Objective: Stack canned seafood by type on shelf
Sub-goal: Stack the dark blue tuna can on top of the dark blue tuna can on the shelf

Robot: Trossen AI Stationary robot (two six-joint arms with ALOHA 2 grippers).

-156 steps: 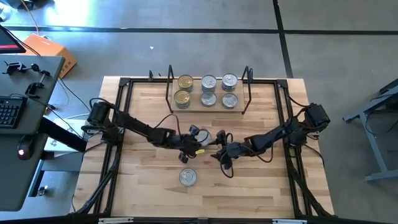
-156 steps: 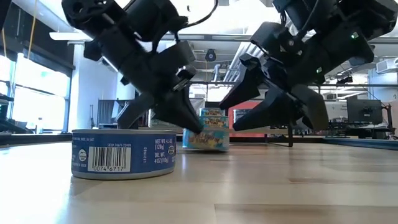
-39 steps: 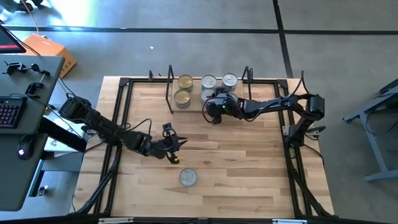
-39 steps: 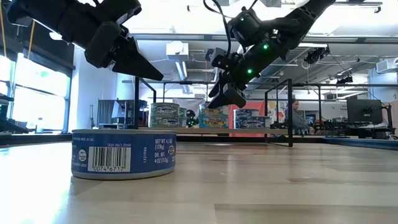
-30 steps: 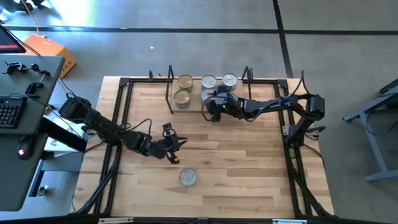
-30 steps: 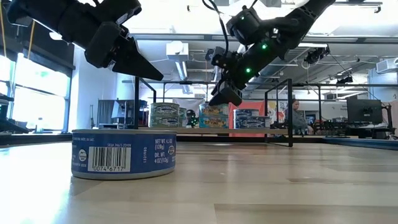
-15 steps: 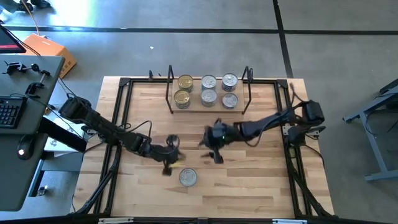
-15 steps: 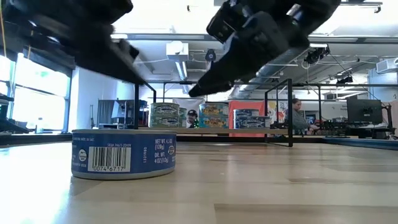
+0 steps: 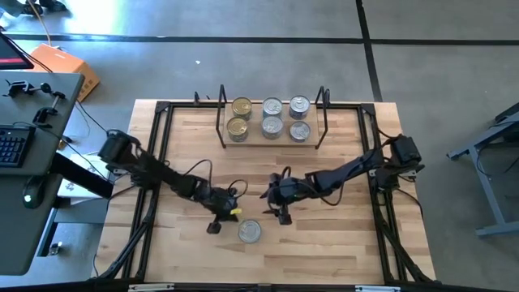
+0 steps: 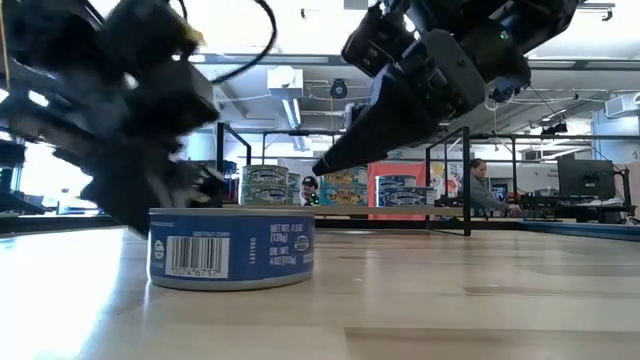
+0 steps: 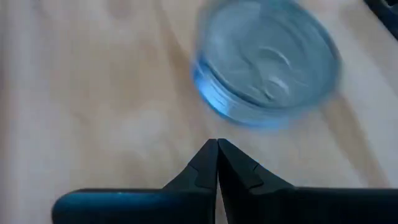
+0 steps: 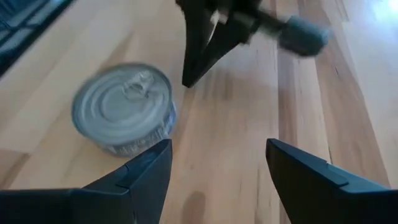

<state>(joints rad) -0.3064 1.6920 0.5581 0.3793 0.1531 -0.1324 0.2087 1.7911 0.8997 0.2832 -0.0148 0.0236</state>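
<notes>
A loose tin of canned seafood point(image 9: 250, 231), silver lid and blue label, stands on its base on the tabletop near the front edge; it also shows in the low view point(image 10: 232, 250). My left gripper point(image 9: 230, 218) is shut, slanting down, its tips point(image 11: 217, 143) close by the tin's point(image 11: 267, 62) left side. My right gripper point(image 9: 276, 209) hovers open just right of and beyond the tin point(image 12: 121, 109), its fingers point(image 12: 149, 171) pointing at it from above. The shelf point(image 9: 253, 138) at the back holds several tins: two gold-lidded point(image 9: 242, 106) on its left, silver ones point(image 9: 272, 106) beside them. My left gripper has its shut fingertips point(image 12: 186, 82) down beside the loose tin's side wall point(image 11: 239, 118), slanting from the table's left. A thin strip of wood seems to show between tip and tin, and the picture is blurred, so I cannot tell whether they touch.
A black frame point(image 9: 162, 162) runs round the tabletop's edges. The shelf's black wire uprights point(image 9: 222, 113) stand at both its ends. Bare wood lies between the shelf and the two grippers. A person point(image 10: 478, 190) stands in the room far behind.
My right gripper has left the shelf and swung toward the near edge and left, sinking to just above the loose tin, still open. My left gripper has dropped and tipped downward beside the tin. The tin has slid a little toward the table's right edge.
</notes>
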